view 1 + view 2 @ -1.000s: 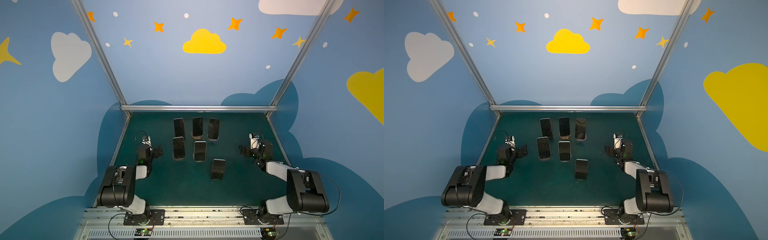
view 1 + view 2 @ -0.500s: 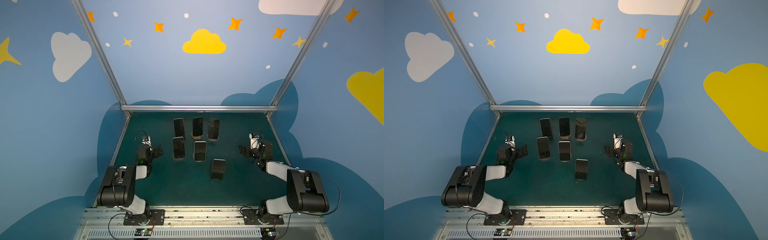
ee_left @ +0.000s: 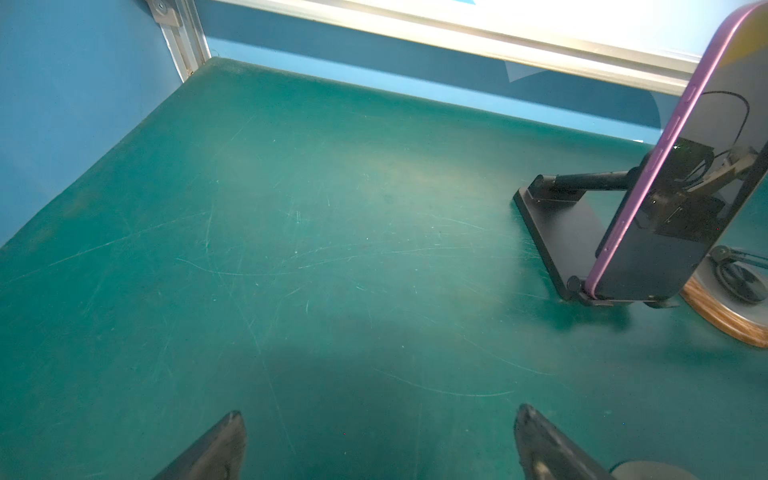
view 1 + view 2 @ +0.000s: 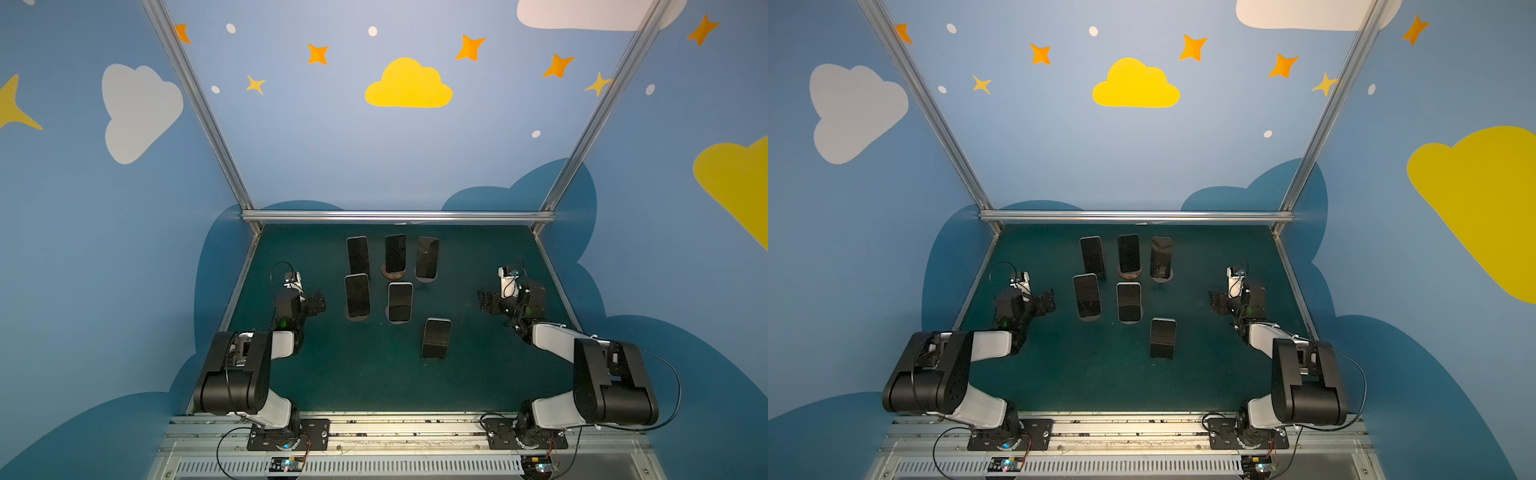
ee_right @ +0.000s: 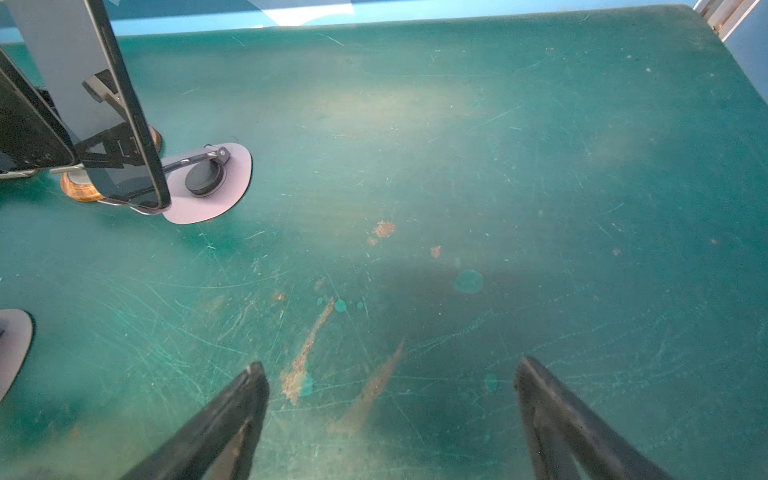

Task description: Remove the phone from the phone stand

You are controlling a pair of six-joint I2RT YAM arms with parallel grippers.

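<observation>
Several dark-screened phones lean upright on stands in the middle of the green table point(image 4: 490, 374), in both top views. Three stand in the back row point(image 4: 395, 252), two in the middle row point(image 4: 357, 296), and one nearer the front point(image 4: 436, 338) point(image 4: 1163, 338). My left gripper point(image 4: 316, 300) point(image 3: 380, 411) hovers open and empty left of the middle row. In the left wrist view a purple-edged phone point(image 3: 681, 199) rests on a black stand point(image 3: 557, 224). My right gripper point(image 4: 485, 301) point(image 5: 390, 365) is open and empty at the right, apart from a dark phone point(image 5: 124, 124) on a round grey base point(image 5: 224, 195).
A round wooden stand base point(image 4: 393, 272) sits under the middle back phone. Blue walls and aluminium frame rails point(image 4: 395, 216) close the table at the back and sides. Both arm bases sit on the front rail point(image 4: 395, 432).
</observation>
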